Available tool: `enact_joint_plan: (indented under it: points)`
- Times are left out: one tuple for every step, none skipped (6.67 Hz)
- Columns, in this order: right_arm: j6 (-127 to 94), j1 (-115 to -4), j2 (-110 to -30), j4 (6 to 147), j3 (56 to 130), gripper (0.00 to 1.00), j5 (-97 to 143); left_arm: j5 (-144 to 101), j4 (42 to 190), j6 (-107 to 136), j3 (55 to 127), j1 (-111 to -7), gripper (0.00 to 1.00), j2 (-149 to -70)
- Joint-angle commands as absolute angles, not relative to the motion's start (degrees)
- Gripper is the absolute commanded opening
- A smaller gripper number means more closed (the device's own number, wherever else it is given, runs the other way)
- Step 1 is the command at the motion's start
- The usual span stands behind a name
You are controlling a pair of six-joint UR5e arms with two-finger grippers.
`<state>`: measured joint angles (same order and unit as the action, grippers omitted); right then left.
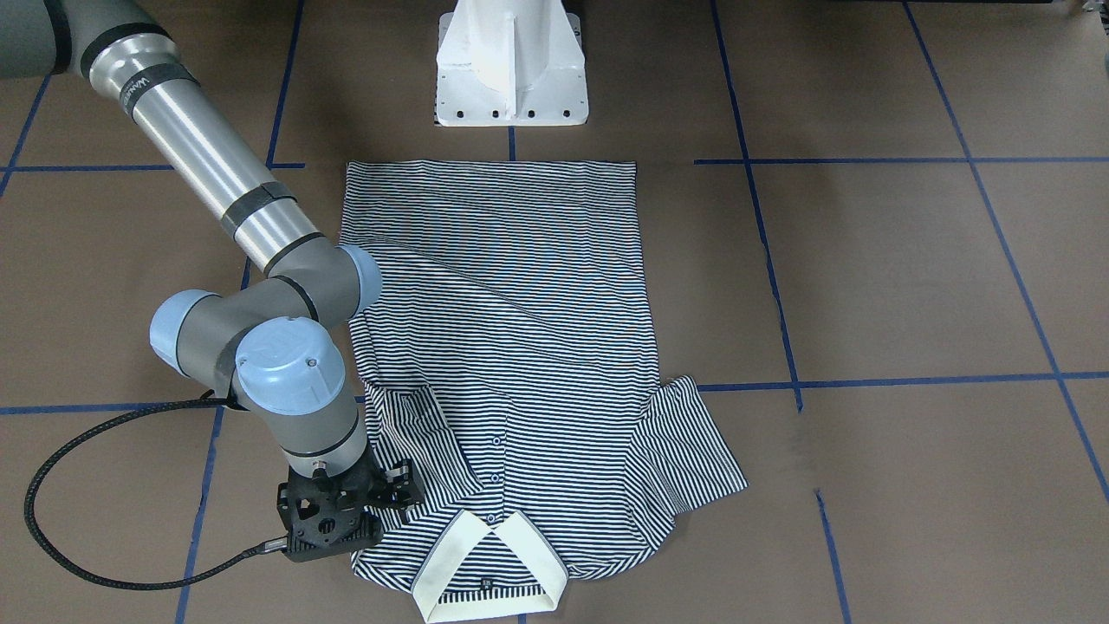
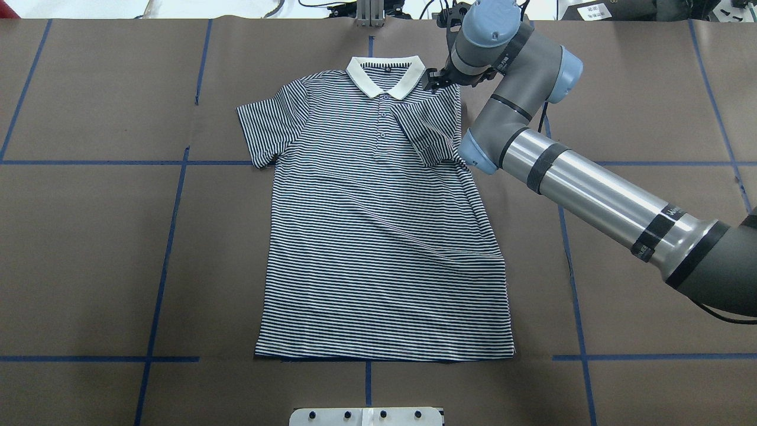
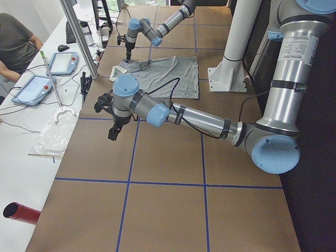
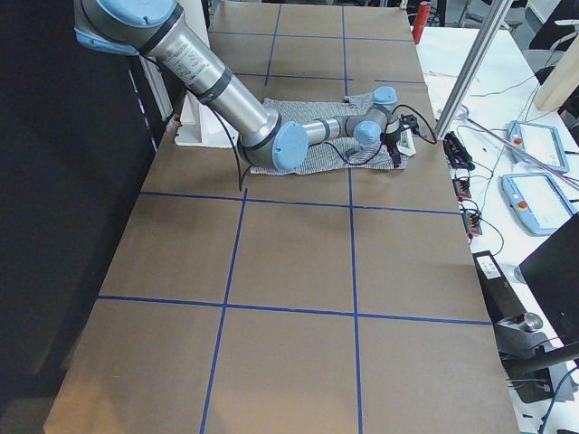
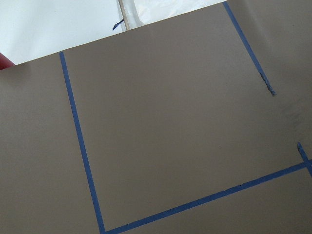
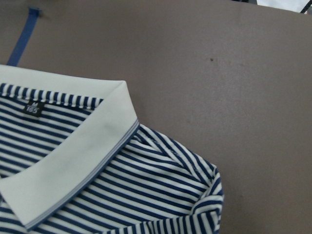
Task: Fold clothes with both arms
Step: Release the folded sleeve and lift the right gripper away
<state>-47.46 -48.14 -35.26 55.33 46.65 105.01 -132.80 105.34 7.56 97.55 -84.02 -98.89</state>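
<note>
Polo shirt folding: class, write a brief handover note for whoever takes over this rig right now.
Right gripper: at the shoulder beside the collar; open or shut unclear.
Left gripper: over bare table, away from the polo shirt; state unclear.
The polo shirt lies flat, face up, collar far from the robot.
Done: sleeve on the robot's right folded in over the chest.
Left: the other sleeve, still spread, then the body.

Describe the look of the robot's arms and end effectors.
The right arm and left arm match: silver tubes with black bands, grey joints, light-blue caps. The right end effector and left end effector are black. A braided black cable loops beside the right one.
</note>
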Motion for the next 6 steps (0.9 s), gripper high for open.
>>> enact_joint_plan:
  points:
    - [-47.5, -48.3, -35.3, 55.4, 46.6, 0.44, 105.0, -132.8, 105.5, 7.6, 97.5, -84.0, 1.0, -99.1]
    - [-47.4, -48.3, -35.3, 55.4, 46.6, 0.13, 105.0, -132.8, 105.4, 7.6, 97.4, -84.0, 1.0, -99.1]
    - [-46.1, -48.3, -35.4, 55.3, 46.6, 0.0, 105.0, -132.8, 105.5, 8.0, 97.4, -84.0, 1.0, -99.1]
    - [-45.9, -48.6, -35.6, 55.3, 46.6, 0.0, 105.0, -132.8, 105.6, 8.3, 97.5, -84.0, 1.0, -99.1]
    - [-45.8, -49.0, -36.4, 55.2, 46.6, 0.0, 105.0, -132.8, 105.5, 8.4, 97.5, -84.0, 1.0, -99.1]
    - [-42.7, -49.7, -37.2, 55.2, 46.7, 0.0, 105.0, -132.8, 105.5, 8.4, 97.6, -84.0, 1.0, -99.4]
